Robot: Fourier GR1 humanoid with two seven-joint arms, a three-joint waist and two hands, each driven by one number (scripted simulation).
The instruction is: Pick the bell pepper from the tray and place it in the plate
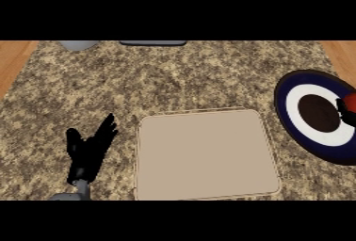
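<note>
Speckled counter [173, 80] w/ bare tray [205, 155] at center; left hand [87, 150] rests lower left, fingers straight; red pepper [350, 102] held by right hand [343, 107], fingers' state can't be told, at plate [292, 94] right edge — may be released off-center & roll off.

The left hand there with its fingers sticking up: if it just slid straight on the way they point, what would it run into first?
Probably nothing nearby. The left hand points up the view and slightly right, over bare speckled counter, passing left of the tray. Far along that line lies a dark object at the counter's back edge, though height is unclear.
</note>
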